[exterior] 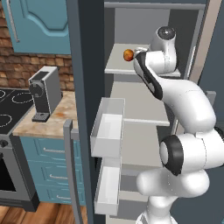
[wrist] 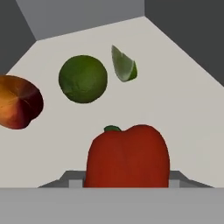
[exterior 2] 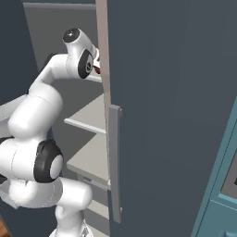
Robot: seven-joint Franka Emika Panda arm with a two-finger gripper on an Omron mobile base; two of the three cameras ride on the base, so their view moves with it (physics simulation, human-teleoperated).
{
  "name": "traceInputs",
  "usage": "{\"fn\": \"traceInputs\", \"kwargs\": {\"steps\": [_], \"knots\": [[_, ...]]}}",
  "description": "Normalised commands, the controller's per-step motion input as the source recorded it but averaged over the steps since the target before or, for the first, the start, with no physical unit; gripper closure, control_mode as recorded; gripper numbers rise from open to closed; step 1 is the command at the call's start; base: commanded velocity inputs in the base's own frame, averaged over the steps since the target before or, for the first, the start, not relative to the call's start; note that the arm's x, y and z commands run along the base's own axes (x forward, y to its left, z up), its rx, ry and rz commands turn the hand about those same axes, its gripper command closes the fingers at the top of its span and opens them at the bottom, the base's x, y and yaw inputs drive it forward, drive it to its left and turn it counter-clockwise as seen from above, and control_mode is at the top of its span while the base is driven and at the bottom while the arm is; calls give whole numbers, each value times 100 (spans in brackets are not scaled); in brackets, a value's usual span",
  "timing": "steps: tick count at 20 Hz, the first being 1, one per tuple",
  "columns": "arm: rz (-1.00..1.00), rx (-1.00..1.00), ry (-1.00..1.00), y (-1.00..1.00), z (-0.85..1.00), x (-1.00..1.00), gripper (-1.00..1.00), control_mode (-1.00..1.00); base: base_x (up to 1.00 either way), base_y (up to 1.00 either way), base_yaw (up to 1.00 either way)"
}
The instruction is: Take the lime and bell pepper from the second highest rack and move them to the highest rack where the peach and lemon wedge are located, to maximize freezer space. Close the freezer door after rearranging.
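Closest to the hand camera, the bell pepper (wrist: 127, 156) sits red and glossy with its green stem nub up, right at the bottom of the hand view where the gripper (wrist: 126, 183) is. The fingertips themselves show on either side of the fruit; the fingers are clenched on the bell pepper's sides. It is over the highest rack (wrist: 183, 131), a flat pale shelf plate, though whether it rests on the plate or hangs just above it cannot be told.

Beyond the bell pepper on that same rack lies the lime (wrist: 82, 78), a dark green ball, well apart from the pepper. Just beside the lime, toward the back wall, stands the lemon wedge (wrist: 123, 64), pale yellow-green and pointed, tilted on its edge and not touching the lime. Off to the left edge of the hand view lies the peach (wrist: 18, 101), orange with a red blush, partly cut off by the frame.

From the left base view, the white arm reaches up into the open cabinet to the top shelf, where the peach shows as a small orange spot at the arm's wrist. Below it runs the second highest rack (exterior: 139, 101), a bare pale plate. Nearer, the freezer door (exterior: 85, 109) stands swung open with white bins on its inner face. Farther left, a grey coffee machine (exterior: 44, 92) stands on the speckled counter (exterior: 52, 122) beside the stovetop (exterior: 11, 107).

No brand, label or writing can be read anywhere.
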Motion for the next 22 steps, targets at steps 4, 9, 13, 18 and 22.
{"fn": "traceInputs", "kwargs": {"steps": [4, 9, 13, 18, 22], "knots": [[0, 0, 0, -8, -33, 50, 100, -100, 0, 0, 0], [0, 0, 0, -6, -37, 44, 100, -100, 0, 0, 0], [0, 0, 0, -2, -42, 42, -100, -100, 0, 0, 0], [0, 0, 0, 0, -37, 22, -100, -100, 0, 0, 0], [1, 0, -2, 0, -20, 1, -100, -100, 0, 0, 0]]}}
